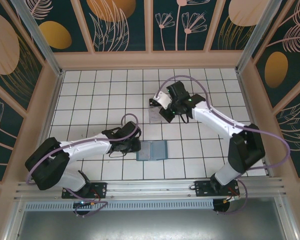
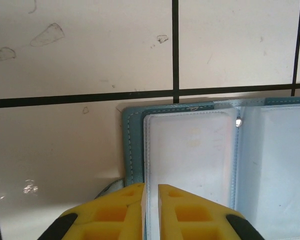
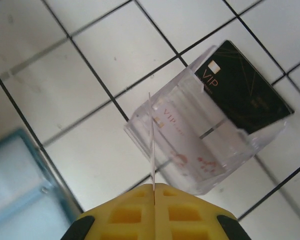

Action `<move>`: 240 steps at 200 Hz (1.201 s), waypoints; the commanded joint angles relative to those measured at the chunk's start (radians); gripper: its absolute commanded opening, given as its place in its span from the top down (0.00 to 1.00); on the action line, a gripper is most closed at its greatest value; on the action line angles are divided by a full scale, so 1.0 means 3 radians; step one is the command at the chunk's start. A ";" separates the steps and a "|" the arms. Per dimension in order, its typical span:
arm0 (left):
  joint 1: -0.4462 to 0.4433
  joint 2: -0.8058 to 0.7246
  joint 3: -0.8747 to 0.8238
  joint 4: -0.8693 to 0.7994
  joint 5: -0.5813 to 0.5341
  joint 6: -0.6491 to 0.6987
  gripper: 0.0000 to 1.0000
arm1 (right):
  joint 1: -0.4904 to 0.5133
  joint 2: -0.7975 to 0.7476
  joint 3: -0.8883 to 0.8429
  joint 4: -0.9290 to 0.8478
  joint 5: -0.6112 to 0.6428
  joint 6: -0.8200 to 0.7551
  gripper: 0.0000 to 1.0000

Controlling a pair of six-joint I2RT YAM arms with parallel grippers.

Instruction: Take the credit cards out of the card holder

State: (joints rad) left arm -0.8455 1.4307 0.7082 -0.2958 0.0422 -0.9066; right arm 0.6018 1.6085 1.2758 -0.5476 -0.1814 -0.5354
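The teal card holder (image 1: 155, 151) lies open on the tiles, its clear sleeves (image 2: 190, 155) facing up over the teal cover (image 2: 132, 145). My left gripper (image 2: 151, 187) sits at its left edge, jaws a narrow gap apart astride a sleeve's edge. My right gripper (image 3: 154, 186) is shut on a thin pale credit card (image 3: 152, 140), seen edge-on, held above a clear tray (image 3: 140, 131). In the tray lie a whitish card with red marks (image 3: 190, 145) and a black VIP card (image 3: 245, 90).
The clear tray (image 1: 155, 112) stands about two tiles behind the card holder, under my right gripper (image 1: 169, 116). My left gripper (image 1: 138, 146) and its arm lie low across the near left. Wooden walls ring the tiled floor.
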 commanded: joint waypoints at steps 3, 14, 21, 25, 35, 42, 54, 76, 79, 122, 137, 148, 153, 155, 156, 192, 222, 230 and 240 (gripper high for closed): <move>0.0055 -0.0124 -0.0102 -0.0047 -0.0046 0.0001 0.83 | -0.0016 0.0264 0.0373 -0.0512 0.0136 -0.1113 1.00; 0.0060 -0.0155 -0.0130 -0.0054 -0.0056 0.0001 0.83 | -0.0022 0.0412 0.0562 -0.0640 0.0174 -0.1277 1.00; 0.0067 -0.0177 -0.0147 -0.0066 -0.0064 0.0000 0.83 | -0.0024 0.0512 0.0694 -0.0716 0.0206 -0.1334 1.00; 0.0065 -0.0192 -0.0155 -0.0071 -0.0073 -0.0004 0.83 | -0.0022 0.0570 0.0769 -0.0760 0.0220 -0.1362 1.00; 0.0081 -0.0223 -0.0184 -0.0080 -0.0087 -0.0014 0.83 | -0.0029 0.0689 0.0931 -0.0869 0.0225 -0.1441 1.00; 0.0087 -0.0242 -0.0205 -0.0073 -0.0085 -0.0021 0.83 | -0.0029 0.0778 0.1021 -0.0954 0.0221 -0.1511 1.00; 0.0094 -0.0264 -0.0231 -0.0067 -0.0094 -0.0028 0.83 | -0.0029 0.0906 0.1123 -0.1055 0.0256 -0.1630 1.00; 0.0104 -0.0275 -0.0263 -0.0047 -0.0083 -0.0044 0.83 | -0.0034 0.1105 0.1253 -0.1235 0.0333 -0.1761 1.00; 0.0100 -0.0275 -0.0260 -0.0043 -0.0083 -0.0046 0.83 | -0.0035 0.1126 0.1269 -0.1258 0.0337 -0.1768 1.00; 0.0105 -0.0251 -0.0280 -0.0031 -0.0060 -0.0033 0.83 | -0.0021 0.1314 0.1305 -0.1347 0.0307 -0.1790 1.00; 0.0107 -0.0244 -0.0271 -0.0041 -0.0065 -0.0033 0.83 | 0.0002 0.1376 0.1328 -0.1365 0.0250 -0.1801 1.00; 0.0107 -0.0258 -0.0272 -0.0042 -0.0071 -0.0045 0.83 | 0.0026 0.1414 0.1344 -0.1377 0.0238 -0.1784 1.00; 0.0108 -0.0269 -0.0272 -0.0042 -0.0074 -0.0050 0.83 | 0.0034 0.1435 0.1367 -0.1402 0.0228 -0.1776 1.00; 0.0106 -0.0271 -0.0274 -0.0042 -0.0071 -0.0055 0.83 | 0.0037 0.1447 0.1377 -0.1415 0.0223 -0.1777 1.00; 0.0104 -0.0270 -0.0277 -0.0042 -0.0073 -0.0056 0.83 | 0.0041 0.1453 0.1379 -0.1421 0.0219 -0.1778 1.00; 0.0110 -0.0282 -0.0260 -0.0084 -0.0069 -0.0041 0.82 | 0.0102 0.1560 0.1507 -0.1436 0.0148 -0.1751 1.00; 0.0108 -0.0281 -0.0239 -0.0113 -0.0086 -0.0045 0.82 | 0.0104 0.1534 0.1520 -0.1274 0.0273 -0.1685 0.87; 0.0109 -0.0287 -0.0234 -0.0118 -0.0086 -0.0051 0.82 | 0.0100 0.1500 0.1508 -0.1222 0.0334 -0.1655 0.85; 0.0108 -0.0285 -0.0229 -0.0118 -0.0085 -0.0056 0.82 | 0.0098 0.1444 0.1466 -0.1133 0.0426 -0.1608 0.81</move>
State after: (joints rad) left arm -0.8181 1.3617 0.6373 -0.2970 0.0383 -0.9115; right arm 0.6266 2.0609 1.7065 -0.9249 -0.1005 -1.0412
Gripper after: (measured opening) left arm 0.176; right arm 0.150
